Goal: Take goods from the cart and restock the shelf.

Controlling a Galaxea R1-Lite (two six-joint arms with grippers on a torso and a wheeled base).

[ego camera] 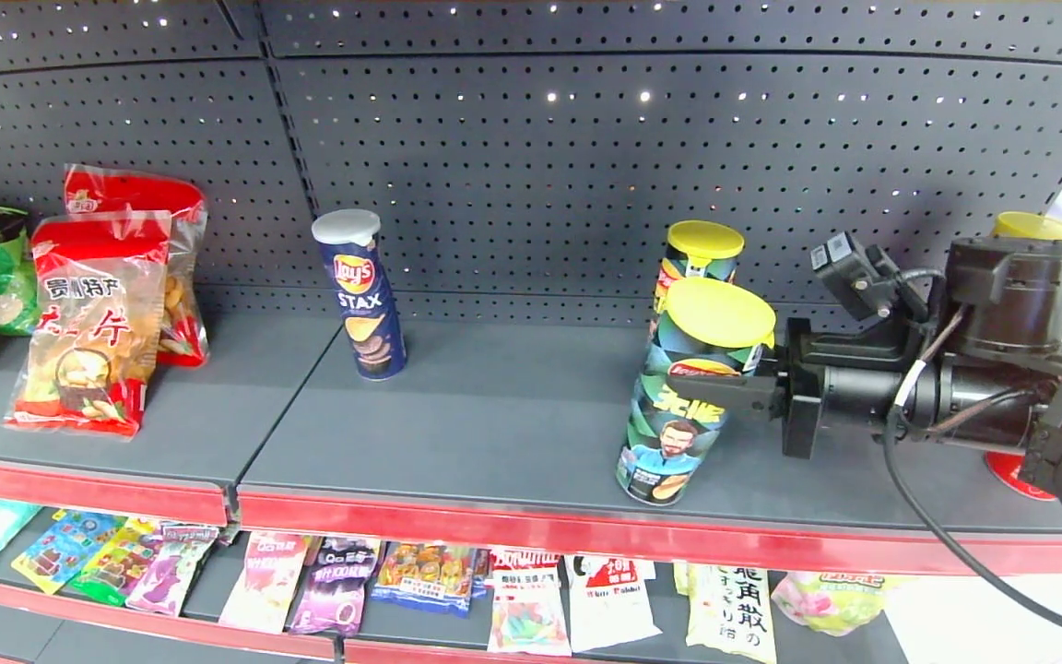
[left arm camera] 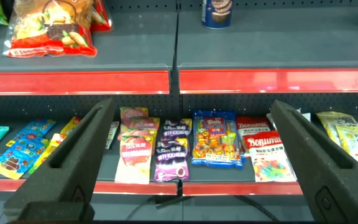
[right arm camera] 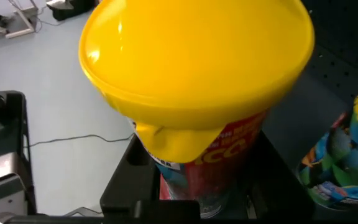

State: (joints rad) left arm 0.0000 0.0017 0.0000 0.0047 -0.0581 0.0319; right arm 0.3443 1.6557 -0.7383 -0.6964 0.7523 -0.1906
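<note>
While the right gripper (ego camera: 683, 385) clamps its middle, the can (ego camera: 669, 452) is tilted.

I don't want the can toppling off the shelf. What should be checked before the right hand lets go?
1. Right hand shut on the can: ok.
2. Can upright: not ok, it looks tilted.
3. Base resting on the shelf: cannot tell.
4. Base back from the shelf's front edge: not ok, it is close to it.
5. Clear of the rear can: cannot tell, they overlap in the head view.
6. Left hand open, away by the lower shelf: ok.
</note>
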